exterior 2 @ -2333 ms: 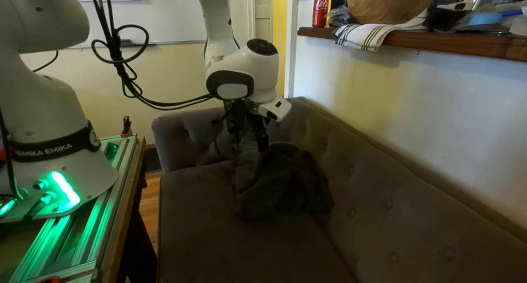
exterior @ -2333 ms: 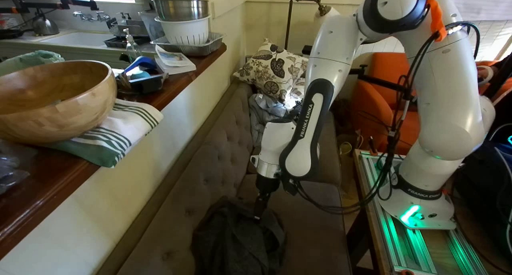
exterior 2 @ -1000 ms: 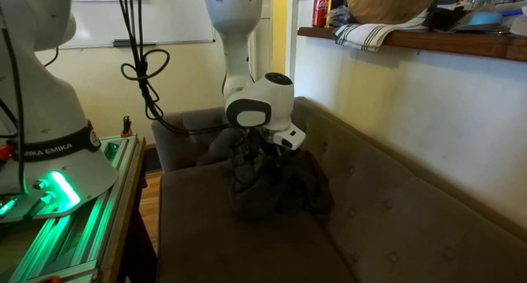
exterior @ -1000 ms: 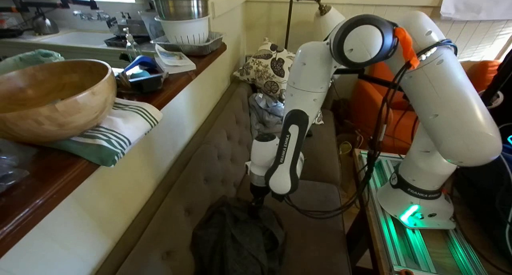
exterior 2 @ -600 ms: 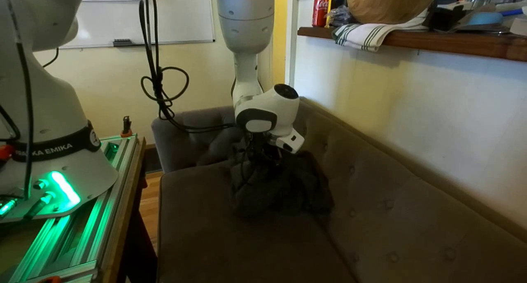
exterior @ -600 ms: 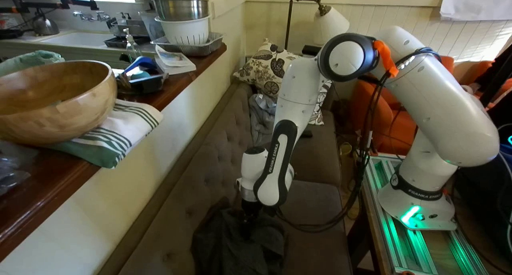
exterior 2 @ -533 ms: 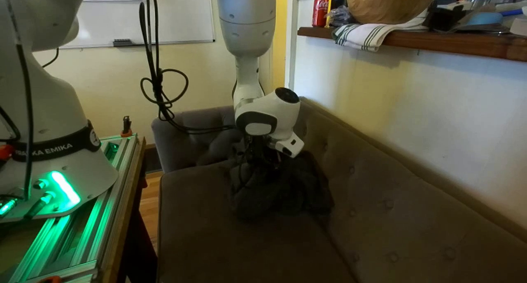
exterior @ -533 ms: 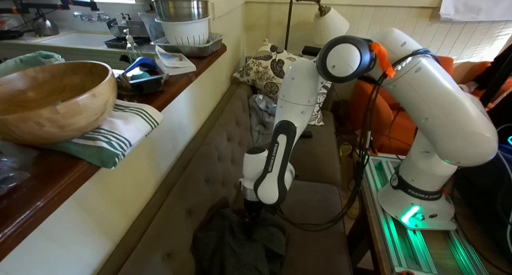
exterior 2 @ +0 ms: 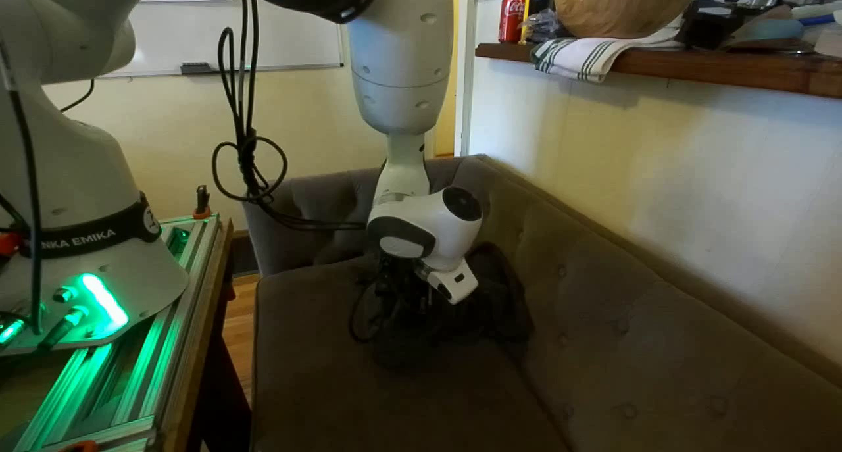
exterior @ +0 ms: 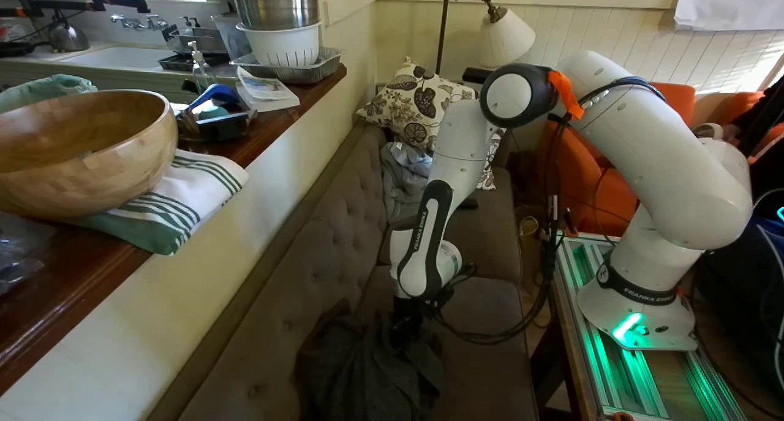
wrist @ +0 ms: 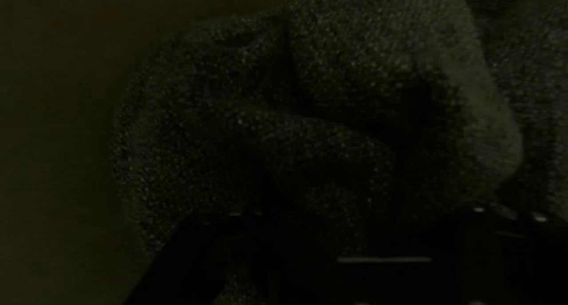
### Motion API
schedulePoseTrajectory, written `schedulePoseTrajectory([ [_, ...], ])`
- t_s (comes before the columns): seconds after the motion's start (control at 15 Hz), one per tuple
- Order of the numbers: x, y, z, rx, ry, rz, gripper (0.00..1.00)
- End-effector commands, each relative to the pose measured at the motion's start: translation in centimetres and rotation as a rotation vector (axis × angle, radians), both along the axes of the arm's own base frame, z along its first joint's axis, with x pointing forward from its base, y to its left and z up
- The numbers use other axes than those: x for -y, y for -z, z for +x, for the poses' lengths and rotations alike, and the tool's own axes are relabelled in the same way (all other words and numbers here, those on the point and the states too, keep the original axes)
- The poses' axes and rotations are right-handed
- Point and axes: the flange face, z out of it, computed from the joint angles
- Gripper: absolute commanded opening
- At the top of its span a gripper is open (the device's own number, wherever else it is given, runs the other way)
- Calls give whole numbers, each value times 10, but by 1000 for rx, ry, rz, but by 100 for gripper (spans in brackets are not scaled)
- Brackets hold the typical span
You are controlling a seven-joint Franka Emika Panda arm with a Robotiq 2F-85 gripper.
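A crumpled dark grey cloth (exterior: 367, 378) lies in a heap on the sofa seat. My gripper (exterior: 401, 338) points down into the side of the heap nearer the robot's base. In an exterior view the wrist hides most of the jaws, with part of the cloth (exterior 2: 503, 301) showing beside them. The wrist view is very dark: speckled folds of the cloth (wrist: 355, 43) fill most of it. There the gripper (wrist: 330, 207) comes in from the bottom, its fingers spread well apart with cloth between them. The fingertips are lost in shadow.
The tufted sofa (exterior: 331, 249) backs onto a wall with a wooden ledge (exterior: 269, 127) carrying a wooden bowl (exterior: 86, 157) and a striped towel (exterior: 184, 194). A patterned pillow (exterior: 416, 102) and lighter grey cloth (exterior: 404, 176) lie farther along. Cables (exterior 2: 247, 175) hang beside the arm.
The arm has come down from above the heap, pushing the gripper into the cloth. Over the last half second the wrist has shifted toward the robot's side and tilted; the cloth's folds have moved slightly.
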Motion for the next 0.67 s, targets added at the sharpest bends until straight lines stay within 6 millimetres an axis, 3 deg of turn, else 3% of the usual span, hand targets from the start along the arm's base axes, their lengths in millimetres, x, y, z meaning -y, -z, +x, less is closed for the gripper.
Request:
schedulePoseTrajectory([
  [0.0, 7, -3, 3, 40, 83, 50, 44],
  [0.27, 23, -24, 3, 130, 185, 111, 16],
  [0.4, 33, -44, 1, 215, 236, 151, 2],
  [0.6, 67, -88, -27, 358, 333, 118, 0],
])
